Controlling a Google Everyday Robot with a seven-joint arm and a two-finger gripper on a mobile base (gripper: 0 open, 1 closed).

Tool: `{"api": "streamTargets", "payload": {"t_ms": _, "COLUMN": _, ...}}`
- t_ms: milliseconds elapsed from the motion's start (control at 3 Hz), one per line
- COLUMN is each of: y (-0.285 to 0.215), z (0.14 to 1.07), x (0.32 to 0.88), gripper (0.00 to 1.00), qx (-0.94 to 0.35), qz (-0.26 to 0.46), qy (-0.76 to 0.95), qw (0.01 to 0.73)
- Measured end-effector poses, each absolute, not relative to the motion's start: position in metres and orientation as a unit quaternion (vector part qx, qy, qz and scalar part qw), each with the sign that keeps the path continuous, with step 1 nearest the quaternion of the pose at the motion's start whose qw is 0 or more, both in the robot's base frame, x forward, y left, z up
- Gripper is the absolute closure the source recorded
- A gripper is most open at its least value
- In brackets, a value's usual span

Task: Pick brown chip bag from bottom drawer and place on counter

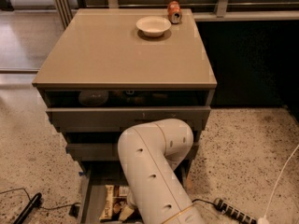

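Note:
The brown chip bag (113, 207) lies in the open bottom drawer (84, 199) at the bottom of the camera view; its cream edges, dark centre and a white label show. My white arm (152, 169) bends down in front of the cabinet and reaches into that drawer, right beside the bag. My gripper is hidden behind the arm's lower end, down in the drawer at the bag. The beige counter (117, 50) is the cabinet's top.
A white bowl (153, 25) and an orange can (174, 11) stand at the counter's far edge. The two upper drawers (126, 117) are partly open. A black cable (25, 208) lies on the floor at left, and a power strip (233, 212) and a white cable (280, 181) at right.

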State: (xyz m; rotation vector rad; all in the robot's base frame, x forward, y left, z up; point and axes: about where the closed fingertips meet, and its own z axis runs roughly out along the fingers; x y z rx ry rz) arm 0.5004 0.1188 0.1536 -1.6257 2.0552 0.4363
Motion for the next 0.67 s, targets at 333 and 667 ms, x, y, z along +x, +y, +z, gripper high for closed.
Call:
{"api": "streamTargets", "payload": {"t_ms": 333, "y": 0.1186, "z": 0.1347, "x": 0.4815, "gripper": 0.0, "qx": -0.603, "qz": 0.162, "qy": 0.747, "qw": 0.227}}
{"api": "streamTargets", "payload": {"t_ms": 667, "y": 0.1186, "z": 0.1344, "x": 0.4812, "gripper": 0.0, "qx": -0.603, "qz": 0.162, "qy": 0.747, "qw": 0.227}}
